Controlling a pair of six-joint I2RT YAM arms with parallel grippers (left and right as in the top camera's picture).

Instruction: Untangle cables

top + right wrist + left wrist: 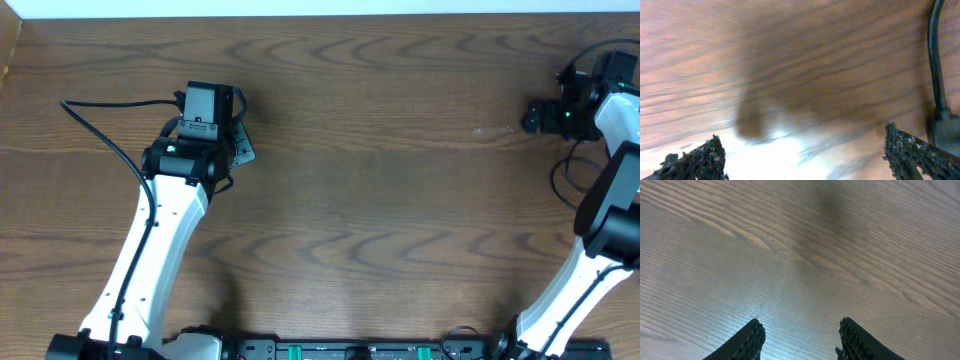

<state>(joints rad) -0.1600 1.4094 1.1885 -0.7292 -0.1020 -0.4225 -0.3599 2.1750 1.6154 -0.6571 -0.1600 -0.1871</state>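
Left gripper (pixel 800 332): jaws part-spread, nothing btwn, above table (pixel 790 240). Right gripper (pixel 804 150): jaws spread wide, empty. Black cable (pixel 935 60) w/ plug end lies on table, just beside right finger.

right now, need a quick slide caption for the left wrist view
Left gripper open, nothing between its fingers, over the wood-grain table.

Left hand (pixel 801 339) far from right hand (pixel 805 157)
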